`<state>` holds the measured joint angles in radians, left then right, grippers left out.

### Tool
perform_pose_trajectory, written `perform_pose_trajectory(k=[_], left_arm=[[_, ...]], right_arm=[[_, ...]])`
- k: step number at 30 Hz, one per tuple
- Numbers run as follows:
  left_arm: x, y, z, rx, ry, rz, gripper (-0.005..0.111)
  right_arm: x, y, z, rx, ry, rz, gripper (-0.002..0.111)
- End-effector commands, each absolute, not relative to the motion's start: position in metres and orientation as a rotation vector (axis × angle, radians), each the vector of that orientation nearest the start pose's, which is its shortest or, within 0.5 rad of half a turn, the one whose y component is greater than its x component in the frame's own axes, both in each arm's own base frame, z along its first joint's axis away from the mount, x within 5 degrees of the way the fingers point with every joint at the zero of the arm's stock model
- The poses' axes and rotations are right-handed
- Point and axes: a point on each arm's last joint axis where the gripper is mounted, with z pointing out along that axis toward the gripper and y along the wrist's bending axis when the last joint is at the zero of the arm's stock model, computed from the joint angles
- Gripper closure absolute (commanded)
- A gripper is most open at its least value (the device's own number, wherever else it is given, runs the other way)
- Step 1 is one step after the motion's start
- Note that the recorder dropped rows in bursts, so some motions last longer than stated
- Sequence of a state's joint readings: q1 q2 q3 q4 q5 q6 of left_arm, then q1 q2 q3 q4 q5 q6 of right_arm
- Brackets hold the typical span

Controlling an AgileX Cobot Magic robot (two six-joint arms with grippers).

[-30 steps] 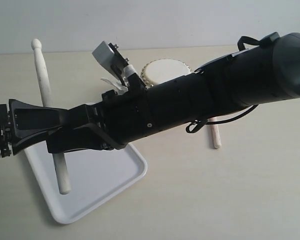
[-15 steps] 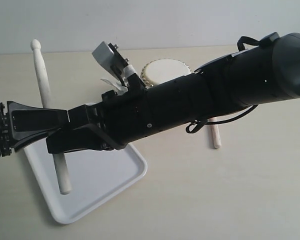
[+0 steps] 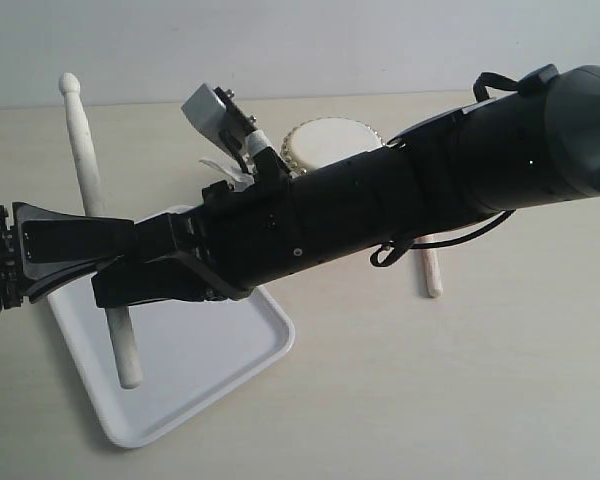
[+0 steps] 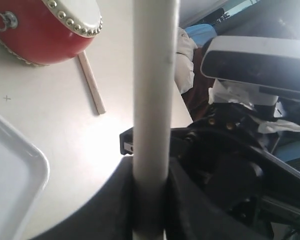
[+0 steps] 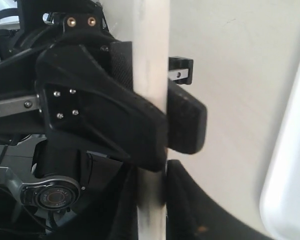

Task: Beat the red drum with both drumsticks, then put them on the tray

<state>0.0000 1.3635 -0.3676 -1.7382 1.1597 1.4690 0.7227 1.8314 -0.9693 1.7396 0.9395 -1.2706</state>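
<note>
One pale drumstick (image 3: 85,160) stands tilted over the white tray (image 3: 205,365), with its rounded tip up and its butt low above the tray. My left gripper (image 3: 108,248) is shut on its middle. My right gripper (image 3: 115,287), reaching across from the right, is shut on the same stick just below. The wrist views show the stick (image 4: 151,100) (image 5: 151,50) pinched between each pair of jaws (image 4: 150,200) (image 5: 157,195). The red drum (image 3: 325,140) (image 4: 45,30) sits behind the right arm. The second drumstick (image 3: 431,272) (image 4: 92,82) lies on the table beside the drum, partly hidden by the arm.
The right arm (image 3: 400,200) spans the middle of the exterior view and hides much of the table. Its wrist camera (image 3: 212,112) sticks up near the drum. The tray's corner (image 4: 20,165) and rim (image 5: 290,150) lie close beside both grippers.
The held drumstick and both grippers have stayed almost in place. The left gripper has closed on the stick, and the drum, tray and second stick have not moved.
</note>
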Motion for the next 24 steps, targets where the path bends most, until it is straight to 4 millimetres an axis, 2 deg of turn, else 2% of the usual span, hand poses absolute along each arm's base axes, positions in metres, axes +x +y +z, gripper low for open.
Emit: perform_pose_trajectory(k=[1, 5, 10, 13, 18, 19, 21, 24], left_arm=[[0.185, -0.083, 0.205, 0.206, 2.060, -1.485, 0.107], [0.185, -0.082, 0.205, 0.206, 2.060, -1.482, 0.107], [0.188, -0.082, 0.205, 0.196, 2.072, -1.455, 0.107], [0.193, -0.081, 0.207, 0.176, 2.120, -1.436, 0.107], [0.201, -0.081, 0.217, 0.277, 2.227, -1.395, 0.107], [0.203, -0.080, 0.219, 0.297, 2.261, -1.381, 0.107], [0.204, -0.079, 0.218, 0.320, 2.309, -1.335, 0.107], [0.204, -0.077, 0.216, 0.320, 2.345, -1.311, 0.107]], right_arm=[[0.217, 0.287, 0.203, -0.789, 2.225, 1.675, 0.068], [0.216, 0.285, 0.212, -0.777, 2.210, 1.676, 0.059], [0.213, 0.282, 0.225, -0.756, 2.210, 1.691, 0.058], [0.212, 0.271, 0.233, -0.796, 2.257, 1.640, 0.058], [0.227, 0.230, 0.257, -0.723, 2.319, 1.468, 0.059], [0.234, 0.208, 0.266, -0.669, 2.358, 1.340, 0.060], [0.238, 0.188, 0.269, -0.651, 2.416, 1.177, 0.060], [0.239, 0.171, 0.271, -0.623, 2.490, 1.022, 0.060]])
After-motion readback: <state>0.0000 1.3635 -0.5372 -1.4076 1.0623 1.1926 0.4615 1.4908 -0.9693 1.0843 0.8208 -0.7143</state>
